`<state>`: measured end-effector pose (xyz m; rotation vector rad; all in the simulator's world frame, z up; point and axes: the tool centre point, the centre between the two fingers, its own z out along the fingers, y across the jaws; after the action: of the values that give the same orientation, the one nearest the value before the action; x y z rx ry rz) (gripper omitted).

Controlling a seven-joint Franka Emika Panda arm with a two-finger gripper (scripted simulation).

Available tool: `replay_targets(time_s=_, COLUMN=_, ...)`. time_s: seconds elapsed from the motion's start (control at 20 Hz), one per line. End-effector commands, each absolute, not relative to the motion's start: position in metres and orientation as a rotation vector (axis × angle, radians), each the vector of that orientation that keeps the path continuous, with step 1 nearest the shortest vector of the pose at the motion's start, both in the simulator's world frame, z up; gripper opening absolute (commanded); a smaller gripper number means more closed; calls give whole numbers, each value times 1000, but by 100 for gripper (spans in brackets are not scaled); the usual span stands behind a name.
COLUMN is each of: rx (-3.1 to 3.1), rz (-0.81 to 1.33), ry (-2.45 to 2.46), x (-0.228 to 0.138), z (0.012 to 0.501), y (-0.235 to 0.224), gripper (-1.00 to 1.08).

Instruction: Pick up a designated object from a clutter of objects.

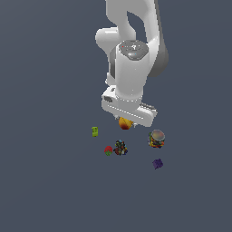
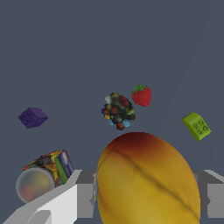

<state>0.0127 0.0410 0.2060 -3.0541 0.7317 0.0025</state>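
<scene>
From my remote station I read the gripper (image 1: pixel 125 121) as closed around the orange ball (image 1: pixel 124 123): in the wrist view the ball (image 2: pixel 146 179) fills the space between the two grey fingers (image 2: pixel 83 199), one on each side of it, and both appear to press against its skin. In the exterior view the ball sits directly under the white hand of the arm (image 1: pixel 131 68), and only its top is hidden by the hand (most of it shows, orange with a reddish lower part). I can tell from the wrist view, where the ball is much nearer than the items on the floor, that it is clear of the floor (image 1: pixel 45 181).

The remaining items lie on the dark grey floor:
- Green block (image 1: pixel 94 131), toward the exterior view's left of the ball, standing apart from the others.
- Red berry (image 1: pixel 108 150), just beside the dark multicoloured lumpy cluster; in the wrist view the two nearly touch.
- Grey-topped can (image 1: pixel 157 138), toward the exterior view's right of the ball; in the wrist view it lies close beside one finger.
- Purple block (image 1: pixel 157 163), near the can, apart from it.
</scene>
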Motion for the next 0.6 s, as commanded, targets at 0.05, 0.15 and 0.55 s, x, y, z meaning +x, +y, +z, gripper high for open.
replay_targets(time_s=0.05, rx=-3053, rz=1, ry=731, x=3, z=245, y=22, gripper=-100)
replay_targets(time_s=0.15, rx=-3052, rz=1, ry=731, x=-2, z=267, y=10, gripper=-100)
replay_targets(time_s=0.55, rx=-3052, rz=1, ry=731, x=-20, z=349, y=-31, gripper=-100)
